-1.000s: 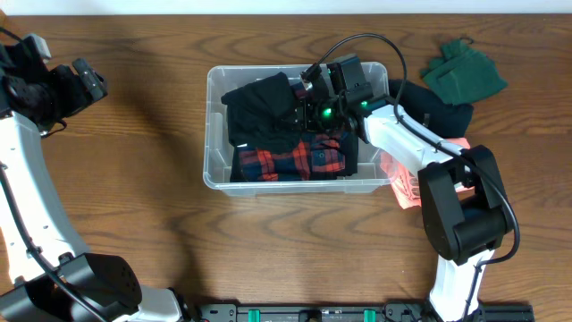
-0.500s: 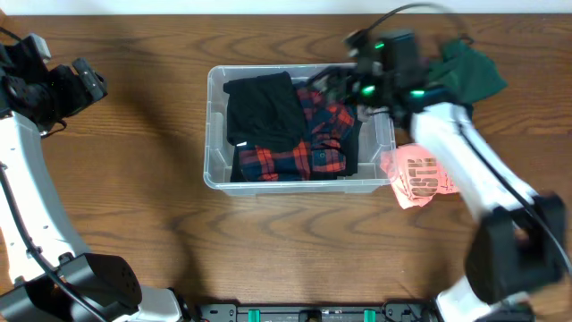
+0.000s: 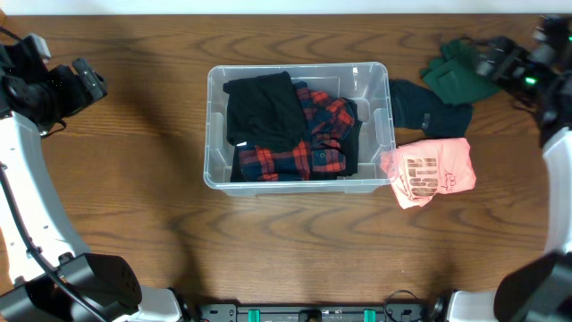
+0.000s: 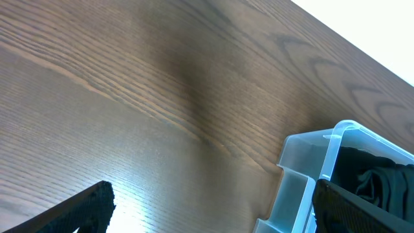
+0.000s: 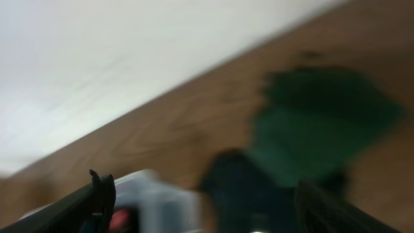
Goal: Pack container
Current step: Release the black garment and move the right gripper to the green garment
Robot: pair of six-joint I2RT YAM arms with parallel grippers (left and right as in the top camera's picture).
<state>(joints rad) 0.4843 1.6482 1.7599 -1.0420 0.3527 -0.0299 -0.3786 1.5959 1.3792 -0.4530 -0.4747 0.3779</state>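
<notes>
Fabric [image 3: 286, 163], plaid and black, lies crumpled in the clear rounded container [image 3: 214, 134].

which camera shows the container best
Overhead: the whole container is in frame, with a black garment and a red plaid shirt inside. The left wrist view catches only one corner, and the right wrist view only a blurred scrap at its lower edge.
</notes>
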